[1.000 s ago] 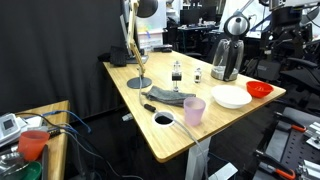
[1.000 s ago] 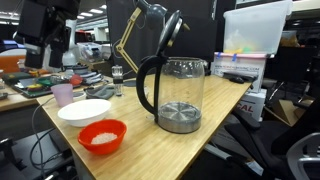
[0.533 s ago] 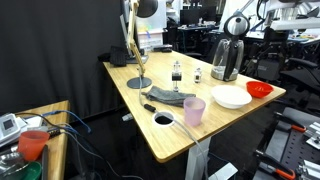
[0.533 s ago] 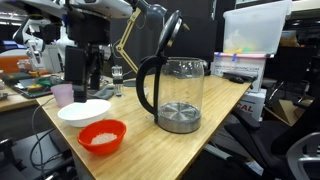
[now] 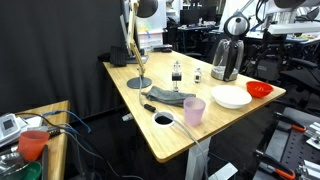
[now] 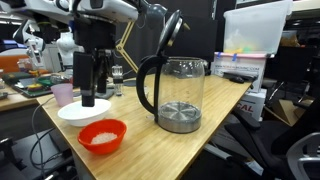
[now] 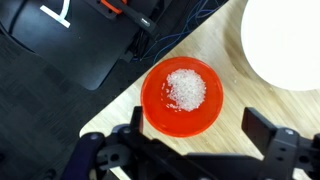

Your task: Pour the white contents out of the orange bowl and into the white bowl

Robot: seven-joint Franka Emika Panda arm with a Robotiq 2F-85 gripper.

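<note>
we see the gripper (image 6: 88,97) hanging above the two bowls in an exterior view, touching neither. in the wrist view its two dark fingers (image 7: 135,138) stand wide apart with nothing between them, so it is open and empty. the orange bowl (image 7: 182,97) lies right below it on the wooden table (image 7: 235,95), upright, with a small heap of white contents (image 7: 186,89) in its middle. the white bowl (image 7: 285,40) sits just beside it to the far right in that view, with a narrow strip of wood between the rims. in an exterior view the orange bowl (image 6: 102,135) rests at the near edge of the table, the white bowl (image 6: 84,112) just behind it, a pink cup (image 6: 63,94) farther back on the left and a glass kettle (image 6: 175,95) to the right.
</note>
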